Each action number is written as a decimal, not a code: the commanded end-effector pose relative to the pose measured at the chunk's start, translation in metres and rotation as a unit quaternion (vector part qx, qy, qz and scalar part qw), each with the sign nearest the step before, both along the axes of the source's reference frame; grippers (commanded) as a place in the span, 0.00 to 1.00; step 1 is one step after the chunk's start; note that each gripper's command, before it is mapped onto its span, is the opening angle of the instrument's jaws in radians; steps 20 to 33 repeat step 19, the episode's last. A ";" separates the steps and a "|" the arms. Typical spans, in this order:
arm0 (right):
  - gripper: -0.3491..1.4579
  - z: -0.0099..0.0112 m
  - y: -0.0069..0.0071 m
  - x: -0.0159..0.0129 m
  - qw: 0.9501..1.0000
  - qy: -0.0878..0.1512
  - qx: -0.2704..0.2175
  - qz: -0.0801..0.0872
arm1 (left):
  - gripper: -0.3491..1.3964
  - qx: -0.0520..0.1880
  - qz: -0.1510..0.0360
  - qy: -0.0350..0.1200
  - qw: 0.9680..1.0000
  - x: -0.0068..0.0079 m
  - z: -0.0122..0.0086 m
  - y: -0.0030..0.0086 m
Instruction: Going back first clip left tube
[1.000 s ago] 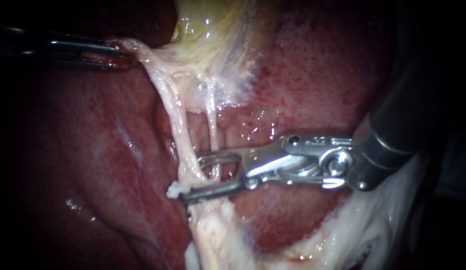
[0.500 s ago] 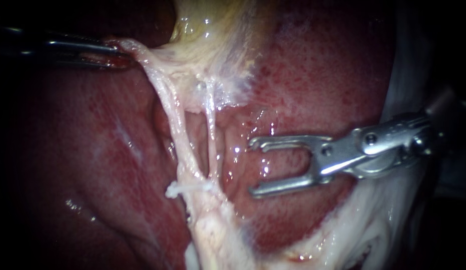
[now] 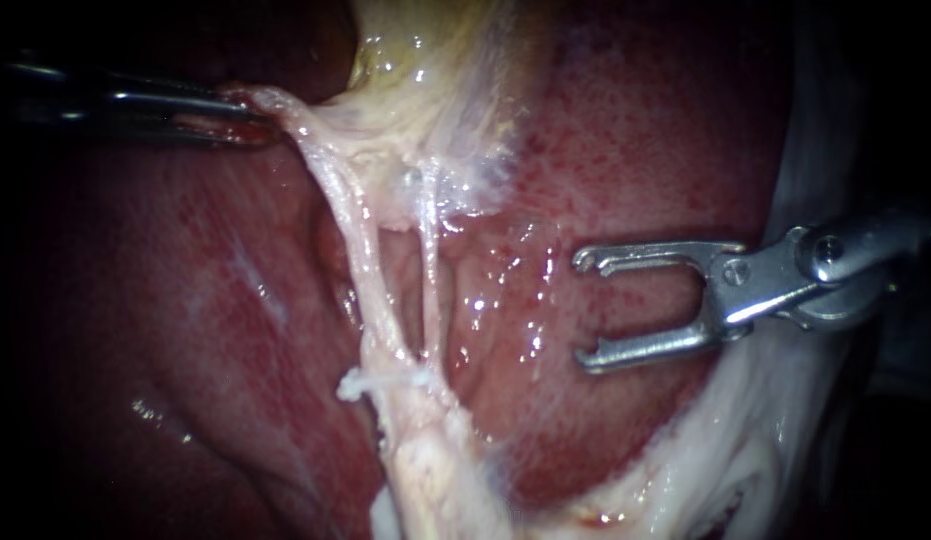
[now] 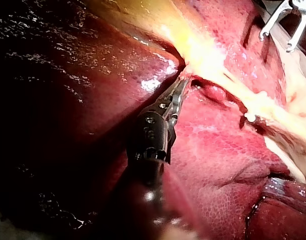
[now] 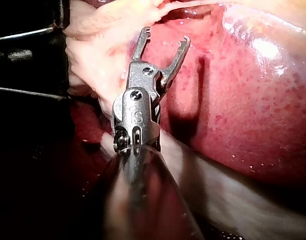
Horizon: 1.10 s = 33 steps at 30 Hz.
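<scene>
Our right instrument (image 3: 582, 308), pincer released, hangs over the liver (image 3: 635, 150), apart from the clip (image 3: 370, 379) on the left tube (image 3: 360, 270); our left instrument (image 3: 247, 112) grasps tissue (image 3: 290, 110).

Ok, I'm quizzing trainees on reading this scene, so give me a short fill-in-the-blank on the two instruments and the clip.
1. The right instrument has its jaws ____ and holds nothing.
2. The left instrument has its jaws ____ on pale tissue.
3. The right instrument's jaws hover over the red ____.
4. In the endoscope view the white clip sits at the ____ end of the left tube.
Missing words: open; shut; liver; lower.
</scene>
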<state>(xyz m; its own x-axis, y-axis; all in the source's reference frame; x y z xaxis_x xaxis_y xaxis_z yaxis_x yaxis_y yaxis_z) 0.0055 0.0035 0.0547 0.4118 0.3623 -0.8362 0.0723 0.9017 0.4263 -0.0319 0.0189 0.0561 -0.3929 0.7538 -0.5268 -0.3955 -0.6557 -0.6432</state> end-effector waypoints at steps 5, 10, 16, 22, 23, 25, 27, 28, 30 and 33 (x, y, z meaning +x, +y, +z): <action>0.46 0.0000 0.0000 0.0001 1.000 0.000 0.000 0.000 | 0.00 0.001 0.011 0.004 1.000 -0.0016 0.0022 -0.0010; 0.46 0.0000 0.0000 0.0001 1.000 -0.001 -0.001 0.001 | 0.00 -0.001 0.018 0.006 1.000 -0.0021 0.0031 -0.0014; 0.47 -0.0002 -0.0001 0.0002 1.000 -0.001 -0.001 0.002 | 0.00 -0.001 0.018 0.005 1.000 -0.0021 0.0031 -0.0013; 0.47 -0.0002 -0.0003 0.0006 1.000 -0.001 -0.001 0.002 | 0.00 0.000 0.019 0.005 1.000 -0.0019 0.0028 -0.0012; 0.47 -0.0002 -0.0003 0.0006 1.000 -0.001 -0.001 0.002 | 0.00 0.000 0.019 0.005 1.000 -0.0019 0.0028 -0.0012; 0.47 -0.0002 -0.0003 0.0006 1.000 -0.001 -0.001 0.002 | 0.00 0.000 0.019 0.005 1.000 -0.0019 0.0028 -0.0012; 0.47 -0.0002 -0.0003 0.0006 1.000 -0.001 -0.001 0.002 | 0.00 0.000 0.019 0.005 1.000 -0.0019 0.0028 -0.0012; 0.47 -0.0002 -0.0003 0.0006 1.000 -0.001 -0.001 0.002 | 0.00 0.000 0.019 0.005 1.000 -0.0019 0.0028 -0.0012; 0.47 -0.0002 -0.0003 0.0006 1.000 -0.001 -0.001 0.002 | 0.00 0.000 0.019 0.005 1.000 -0.0019 0.0028 -0.0012; 0.47 -0.0002 -0.0003 0.0006 1.000 -0.001 -0.001 0.002 | 0.00 0.000 0.019 0.005 1.000 -0.0019 0.0028 -0.0012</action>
